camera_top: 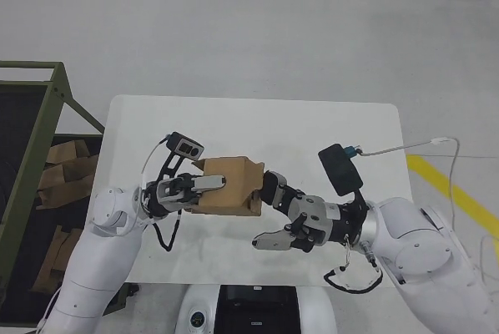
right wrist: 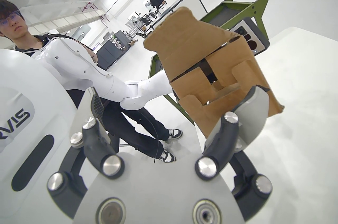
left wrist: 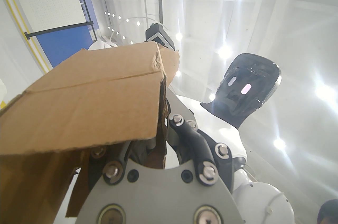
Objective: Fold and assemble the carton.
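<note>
A brown carton (camera_top: 230, 185) is held above the white table (camera_top: 316, 125), between my two arms. My left gripper (camera_top: 206, 184) is shut on the carton's left wall, one finger lying across its top. In the left wrist view the cardboard wall (left wrist: 92, 103) runs down between the jaws and hides the fingertips. My right gripper (camera_top: 268, 214) is open at the carton's right end. In the right wrist view one finger (right wrist: 253, 106) rests against the end with the interlocking flaps (right wrist: 219, 77), the other finger (right wrist: 91, 103) stands apart, and one flap (right wrist: 179, 32) sticks out.
A green cart (camera_top: 62, 92) stands left of the table with flattened cardboard pieces (camera_top: 66, 171) in it. A yellow floor line (camera_top: 450, 188) and a white cable (camera_top: 433, 144) lie to the right. Bare table surface lies beyond the carton.
</note>
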{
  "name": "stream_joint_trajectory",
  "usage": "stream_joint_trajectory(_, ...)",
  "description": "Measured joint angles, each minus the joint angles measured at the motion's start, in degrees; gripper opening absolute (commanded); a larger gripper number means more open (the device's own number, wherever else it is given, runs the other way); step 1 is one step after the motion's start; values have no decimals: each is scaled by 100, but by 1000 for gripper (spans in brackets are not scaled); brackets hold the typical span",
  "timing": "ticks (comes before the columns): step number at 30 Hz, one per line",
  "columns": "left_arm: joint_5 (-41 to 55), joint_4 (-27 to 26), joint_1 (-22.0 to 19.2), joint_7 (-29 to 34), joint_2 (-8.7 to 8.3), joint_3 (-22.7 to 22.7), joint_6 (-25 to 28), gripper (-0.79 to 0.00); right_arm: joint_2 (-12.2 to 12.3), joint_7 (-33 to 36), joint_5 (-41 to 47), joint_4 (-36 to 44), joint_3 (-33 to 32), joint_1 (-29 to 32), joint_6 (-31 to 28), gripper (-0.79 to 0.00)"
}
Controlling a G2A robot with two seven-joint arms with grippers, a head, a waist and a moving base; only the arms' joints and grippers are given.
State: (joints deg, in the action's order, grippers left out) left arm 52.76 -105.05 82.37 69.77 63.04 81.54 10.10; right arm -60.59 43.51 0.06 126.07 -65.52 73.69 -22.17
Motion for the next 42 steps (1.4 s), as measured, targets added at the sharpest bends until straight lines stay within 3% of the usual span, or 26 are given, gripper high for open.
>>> stream_joint_trajectory(23,-1072,-410,343,-720,25,88,1239,-785,-18,-642,-519,73,-64,222,646,0)
stream_joint_trajectory(33,-1266,-412,356,-911,32,52,1363,-785,-42,-1043,-896,195,-99,275,822,-3)
stream_joint_trajectory(42,-1377,-400,315,-971,33,9,1394,-785,-44,-1151,-991,246,-193,396,903,-89)
